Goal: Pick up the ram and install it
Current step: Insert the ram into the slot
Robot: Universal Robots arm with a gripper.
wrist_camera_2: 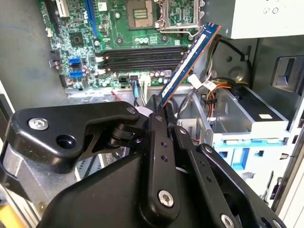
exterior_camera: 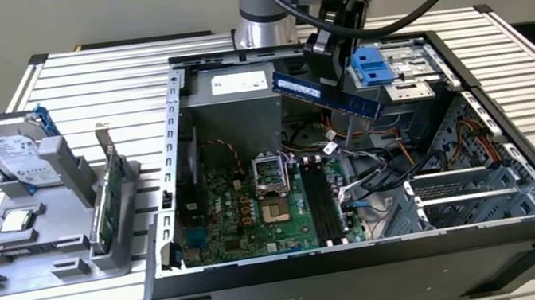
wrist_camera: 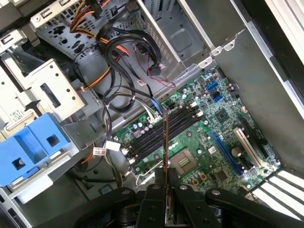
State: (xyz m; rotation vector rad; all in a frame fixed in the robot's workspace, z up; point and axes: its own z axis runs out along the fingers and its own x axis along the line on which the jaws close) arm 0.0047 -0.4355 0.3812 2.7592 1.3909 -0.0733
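My gripper (exterior_camera: 325,68) is shut on the ram (exterior_camera: 329,94), a long thin blue stick that I hold tilted in the air over the open computer case (exterior_camera: 372,266). In the second wrist view the ram (wrist_camera_2: 191,57) sticks out from between the black fingers (wrist_camera_2: 156,111) toward the motherboard. Seen edge-on in the first wrist view, the ram (wrist_camera: 166,140) hangs above the black memory slots (wrist_camera: 164,127), held by my gripper (wrist_camera: 166,178). The memory slots (exterior_camera: 321,204) lie on the green motherboard (exterior_camera: 246,218), well below the stick and apart from it.
A grey fixture (exterior_camera: 37,255) on the exterior view's left holds a silver hard drive with blue rails (exterior_camera: 15,149), a green card (exterior_camera: 113,192) and a small chip (exterior_camera: 18,221). Inside the case are a blue drive caddy (exterior_camera: 370,67), loose cables (exterior_camera: 377,157) and a metal drive cage (exterior_camera: 468,195).
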